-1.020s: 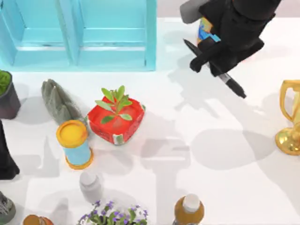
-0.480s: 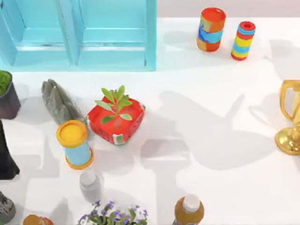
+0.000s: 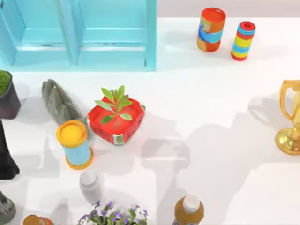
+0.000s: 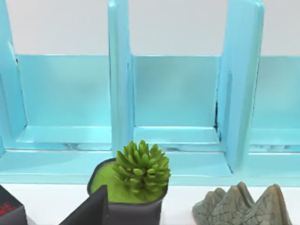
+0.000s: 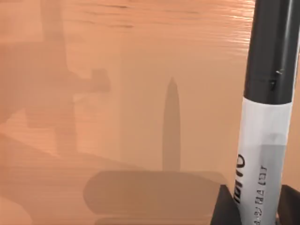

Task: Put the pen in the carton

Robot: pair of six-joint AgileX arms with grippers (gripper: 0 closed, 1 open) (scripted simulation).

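Over an orange-brown surface [image 5: 117,93], the right gripper's fingers [image 5: 225,206] clamp the pen [image 5: 262,122].
Left arm [image 3: 5,154] parked at the table's left edge; its finger state can't be told.

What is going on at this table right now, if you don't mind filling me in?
The right arm's tool holds the pen, which the right wrist view shows close up against a brown, wood-grained surface with the pen's shadow on it. On the table, the red pot with a green plant sits left of centre. The left arm is parked at the table's left edge.
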